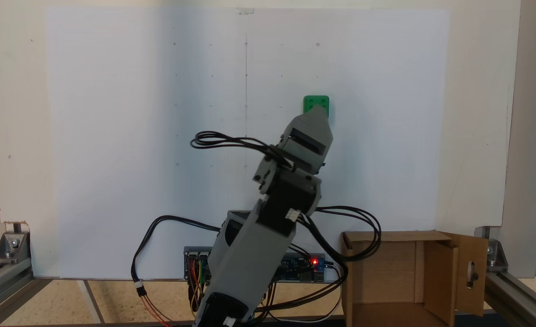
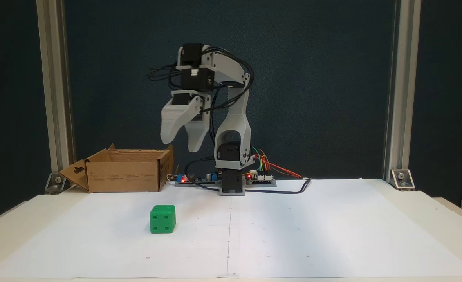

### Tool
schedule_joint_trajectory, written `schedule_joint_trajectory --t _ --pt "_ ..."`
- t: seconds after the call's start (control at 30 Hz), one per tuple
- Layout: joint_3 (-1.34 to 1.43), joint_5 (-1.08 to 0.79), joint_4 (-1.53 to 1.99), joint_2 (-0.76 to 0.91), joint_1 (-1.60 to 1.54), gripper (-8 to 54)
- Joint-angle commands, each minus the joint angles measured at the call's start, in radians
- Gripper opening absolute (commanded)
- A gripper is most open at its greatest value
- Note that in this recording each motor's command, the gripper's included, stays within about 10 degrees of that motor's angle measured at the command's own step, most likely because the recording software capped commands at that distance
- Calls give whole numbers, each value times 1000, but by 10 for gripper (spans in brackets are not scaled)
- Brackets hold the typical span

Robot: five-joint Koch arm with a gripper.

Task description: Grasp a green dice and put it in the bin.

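Resting on the white paper sheet (image 2: 293, 235), the green dice (image 2: 162, 219) was a small glossy plastic cube with rounded edges and sunken pips of its own colour; the face toward the front fixed view carried four. From above it showed as a bright green square (image 1: 316, 104), partly overlapped by the arm's grey tip. The gripper (image 2: 181, 145) was matte grey printed plastic with faint layer lines, its two curved, tapering jaws hanging tips-down and parted by a moderate gap, holding nothing. It hung high in the air, well above the dice and slightly to the right of it in the front fixed view. The bin (image 2: 125, 176) was a brown corrugated cardboard box, flaps folded outward, one flap cut with an oblong handle slot; it stood near the arm's base (image 2: 231, 184), well apart from the dice. Aluminium frame posts (image 2: 55, 90) stood at the table's corners before a dark blue backdrop (image 2: 332, 78). Black and coloured wires (image 2: 278, 168) trailed from the circuit boards behind the base.
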Motion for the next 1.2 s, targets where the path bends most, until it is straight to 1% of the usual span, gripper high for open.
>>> schedule_joint_trajectory --t 0.0,0.17,0.3,0.8,1.17 --pt "-72 -164 5 -15 11 439" --pt "-72 -360 12 -74 9 440" --pt "-72 -453 31 -118 9 441" --pt "-198 -548 31 -304 94 442" --pt "-198 -577 -2 -388 94 440"
